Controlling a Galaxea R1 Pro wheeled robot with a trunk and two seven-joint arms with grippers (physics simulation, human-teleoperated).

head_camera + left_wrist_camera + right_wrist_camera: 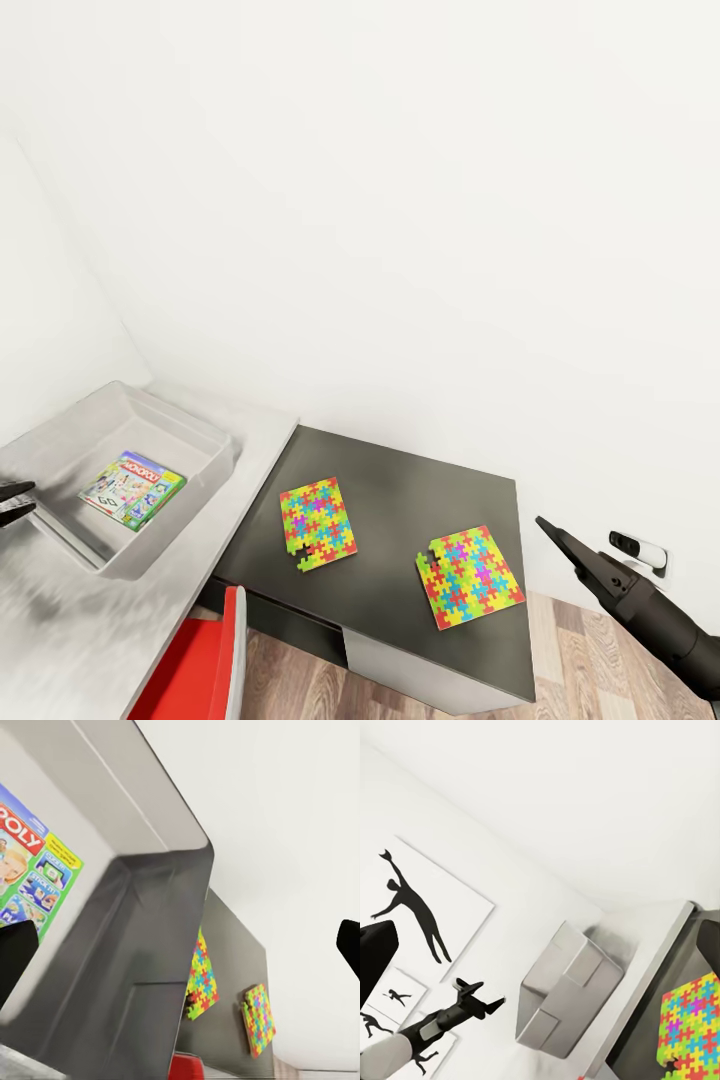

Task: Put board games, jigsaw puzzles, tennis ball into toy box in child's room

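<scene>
Left gripper (12, 500) sits at the near-left edge of the toy box (205, 432) — two dark fingers show with a small gap, nothing between them; in the left wrist view the finger pads (15, 956) stand wide apart, so jaws open and empty. Right gripper (560, 540) hangs off the right end of the table's dark section (440, 490), a tapered black tip, touching nothing; its wrist view has dark fingers at both frame edges, spread and empty.

Toy box: shallow grey bin, smooth matte walls flaring out to a rim, resting on the pale grey tabletop (60, 620). Inside, flat on the floor of the bin, one green-edged board game (133, 487), glossy printed lid.

Two jigsaw puzzles lie flat on the dark section, well apart — left puzzle (317, 520) with a loose-looking piece at its lower edge, right puzzle (470, 576) tilted. Both thin, multicoloured interlocking pieces.

Red chair (205, 665) near the table front. Wood-plank floor (600, 670). White wall outlet (638, 548).
</scene>
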